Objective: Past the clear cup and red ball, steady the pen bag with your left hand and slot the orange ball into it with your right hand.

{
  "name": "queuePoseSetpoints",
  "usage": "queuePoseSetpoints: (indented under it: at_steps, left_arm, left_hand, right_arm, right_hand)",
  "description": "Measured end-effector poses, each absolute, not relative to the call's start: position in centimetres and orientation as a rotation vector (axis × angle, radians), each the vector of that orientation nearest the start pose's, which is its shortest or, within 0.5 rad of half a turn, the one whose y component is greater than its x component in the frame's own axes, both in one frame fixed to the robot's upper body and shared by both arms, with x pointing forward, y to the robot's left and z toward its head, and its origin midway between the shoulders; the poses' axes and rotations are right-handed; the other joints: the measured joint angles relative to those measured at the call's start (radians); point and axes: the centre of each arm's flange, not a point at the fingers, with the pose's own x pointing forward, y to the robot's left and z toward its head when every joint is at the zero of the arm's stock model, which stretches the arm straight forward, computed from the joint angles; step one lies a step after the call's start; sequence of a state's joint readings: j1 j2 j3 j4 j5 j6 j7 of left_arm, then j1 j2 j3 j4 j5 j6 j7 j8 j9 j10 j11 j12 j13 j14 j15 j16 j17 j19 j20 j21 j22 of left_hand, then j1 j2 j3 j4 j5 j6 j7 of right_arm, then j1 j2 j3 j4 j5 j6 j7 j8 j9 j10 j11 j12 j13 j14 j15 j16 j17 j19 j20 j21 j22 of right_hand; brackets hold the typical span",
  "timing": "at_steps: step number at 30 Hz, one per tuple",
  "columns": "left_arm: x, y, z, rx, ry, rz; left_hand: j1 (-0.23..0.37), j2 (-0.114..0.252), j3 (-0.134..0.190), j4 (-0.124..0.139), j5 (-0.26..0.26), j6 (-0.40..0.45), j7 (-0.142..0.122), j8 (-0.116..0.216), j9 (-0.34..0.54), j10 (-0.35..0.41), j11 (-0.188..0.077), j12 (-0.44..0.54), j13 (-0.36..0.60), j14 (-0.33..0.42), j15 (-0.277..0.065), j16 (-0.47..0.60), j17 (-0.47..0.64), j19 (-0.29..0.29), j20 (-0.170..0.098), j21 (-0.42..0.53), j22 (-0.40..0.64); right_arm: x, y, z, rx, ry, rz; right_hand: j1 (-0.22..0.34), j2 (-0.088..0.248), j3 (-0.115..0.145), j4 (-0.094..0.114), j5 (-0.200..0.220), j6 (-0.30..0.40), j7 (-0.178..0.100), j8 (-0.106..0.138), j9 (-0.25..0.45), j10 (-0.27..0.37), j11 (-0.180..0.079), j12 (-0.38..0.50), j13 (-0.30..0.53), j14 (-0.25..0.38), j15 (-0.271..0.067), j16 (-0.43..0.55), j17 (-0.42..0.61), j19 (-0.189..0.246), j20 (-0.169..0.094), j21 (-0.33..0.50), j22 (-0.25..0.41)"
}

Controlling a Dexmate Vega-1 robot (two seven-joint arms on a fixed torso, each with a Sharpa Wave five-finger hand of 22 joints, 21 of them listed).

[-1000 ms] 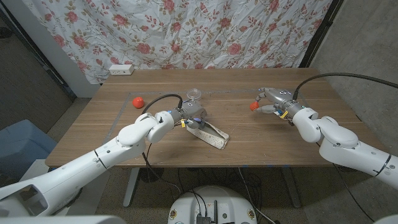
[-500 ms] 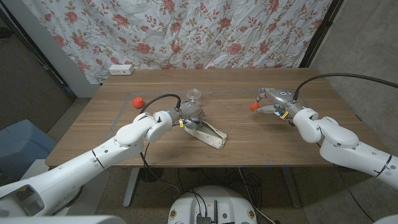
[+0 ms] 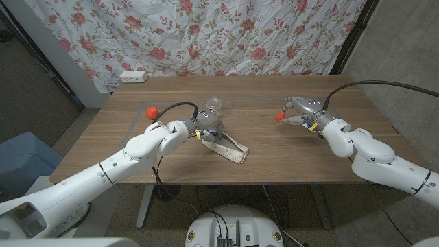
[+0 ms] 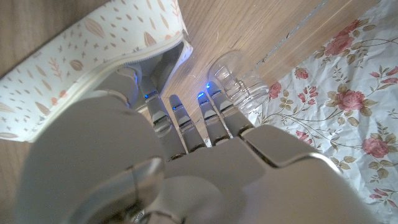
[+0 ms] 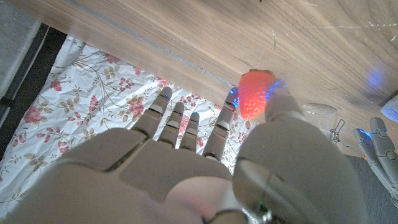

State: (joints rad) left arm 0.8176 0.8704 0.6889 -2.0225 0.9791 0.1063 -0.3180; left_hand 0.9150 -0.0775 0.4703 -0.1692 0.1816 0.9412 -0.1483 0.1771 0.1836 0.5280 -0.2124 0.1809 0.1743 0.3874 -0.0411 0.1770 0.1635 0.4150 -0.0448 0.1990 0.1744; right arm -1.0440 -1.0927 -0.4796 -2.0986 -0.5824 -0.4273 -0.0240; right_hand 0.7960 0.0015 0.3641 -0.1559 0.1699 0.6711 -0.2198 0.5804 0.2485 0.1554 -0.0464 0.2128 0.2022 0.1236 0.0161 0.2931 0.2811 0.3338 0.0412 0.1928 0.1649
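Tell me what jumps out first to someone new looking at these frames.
Probably the orange ball, pinched in the right hand on the table's right side. Next, the left hand at mid-table, its fingers at the open mouth of the patterned pen bag, with the clear cup just behind and the red ball far left.

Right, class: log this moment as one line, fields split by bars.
left hand: holds patterned fabric pen bag | right hand: pinches small orange ball above table | insertion: not yet done
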Motion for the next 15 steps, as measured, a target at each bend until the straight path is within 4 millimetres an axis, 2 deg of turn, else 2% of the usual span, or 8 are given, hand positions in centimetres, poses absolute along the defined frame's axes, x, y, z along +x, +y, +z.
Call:
queuePoseSetpoints:
  at_steps: [15]
  left_arm:
    - [54.27,14.5,-1.32,1.979,-0.68,-0.23]
  left_hand:
    - [-0.008,-0.008,-0.025,0.003,0.0,-0.075,0.018,-0.004,-0.002,-0.043,0.003,-0.004,0.0,-0.025,0.0,-0.004,0.0,-0.01,0.002,0.0,0.0]
  right_arm:
    - [52.43,-26.76,-0.44,-1.612,-0.543,-0.128]
  right_hand:
    - [0.0,0.0,0.0,0.0,-0.001,0.0,0.0,-0.002,0.0,0.0,0.0,0.0,0.0,0.0,0.0,0.0,0.0,0.0,0.0,-0.005,0.0]
